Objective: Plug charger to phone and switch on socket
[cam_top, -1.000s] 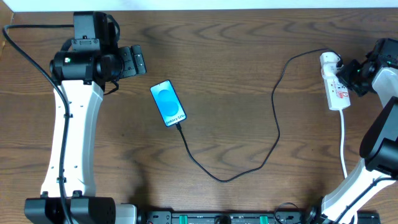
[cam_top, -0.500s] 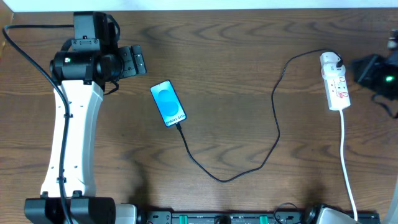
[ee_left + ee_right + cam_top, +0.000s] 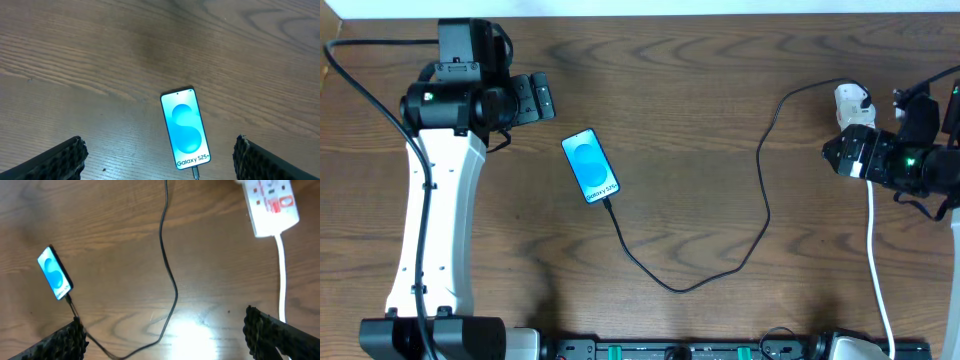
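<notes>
Phone [image 3: 590,166], charger [image 3: 765,200] and socket [image 3: 270,205] all lie on a brown wood table [image 3: 720,80]. Left arm [image 3: 430,220] stands at the left side, white link upright, left gripper [image 3: 545,97] held above the table up-left of the phone, not touching it. Left wrist view: fingers [image 3: 65,157] at the two bottom corners, jaws spread wide, nothing between them. Right arm [image 3: 930,160] reaches in from the right edge; right gripper [image 3: 835,155] sits over the socket in the overhead view and hides most of it. Right wrist view: jaws also wide apart and empty, socket blurred at top right with red marks [image 3: 280,202] showing; contact cannot be told. Socket is at the far right of the table, its white cord [image 3: 875,250] running toward the near edge. White adapter [image 3: 852,97] sits at the socket's far end. Black charger cable leaves it, curves left, drops in a long loop and climbs to the phone. Phone is left of centre, tilted, screen up and bright blue. Plug tip [image 3: 194,172] meets the phone's lower edge and looks inserted
</notes>
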Robot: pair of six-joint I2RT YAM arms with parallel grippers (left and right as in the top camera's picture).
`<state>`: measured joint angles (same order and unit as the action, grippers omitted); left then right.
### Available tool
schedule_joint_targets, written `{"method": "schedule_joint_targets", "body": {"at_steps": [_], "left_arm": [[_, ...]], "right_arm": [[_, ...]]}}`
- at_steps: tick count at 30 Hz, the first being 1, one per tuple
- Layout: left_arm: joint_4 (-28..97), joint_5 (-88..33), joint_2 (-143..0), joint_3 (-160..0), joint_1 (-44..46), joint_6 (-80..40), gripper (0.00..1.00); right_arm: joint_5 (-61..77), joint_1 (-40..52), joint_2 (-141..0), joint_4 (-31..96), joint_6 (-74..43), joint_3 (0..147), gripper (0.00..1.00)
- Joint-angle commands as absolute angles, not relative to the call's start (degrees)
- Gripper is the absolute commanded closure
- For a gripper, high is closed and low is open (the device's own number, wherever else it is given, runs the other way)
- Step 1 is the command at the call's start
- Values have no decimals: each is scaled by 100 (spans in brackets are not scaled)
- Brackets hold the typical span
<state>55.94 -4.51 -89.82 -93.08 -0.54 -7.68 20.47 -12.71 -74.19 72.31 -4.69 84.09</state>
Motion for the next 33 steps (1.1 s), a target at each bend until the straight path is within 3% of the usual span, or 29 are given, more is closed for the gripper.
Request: {"method": "schedule_joint_targets", "body": {"at_steps": [1, 4, 8, 13, 20, 33], "left_arm": [[5612, -401, -8886, -9297, -78, -777, 5], [5612, -401, -8886, -9297, -78, -777, 5], [5612, -401, -8886, -9297, -78, -777, 5], [5612, -401, -8886, -9297, -78, -777, 5], [5612, -401, -8886, -9297, -78, -777, 5], [5612, -401, -8886, -9297, -78, -777, 5]], "right_arm": [[1979, -1181, -7236, 6733, 32, 8307, 1], [1693, -932, -6799, 5677, 137, 7815, 1], [637, -366, -5271, 3223, 137, 5603, 1], [591, -327, -3380, 1225, 137, 3089, 1], [589, -152, -1214, 185, 137, 856, 1], [550, 49, -27, 388, 134, 32, 1]]}}
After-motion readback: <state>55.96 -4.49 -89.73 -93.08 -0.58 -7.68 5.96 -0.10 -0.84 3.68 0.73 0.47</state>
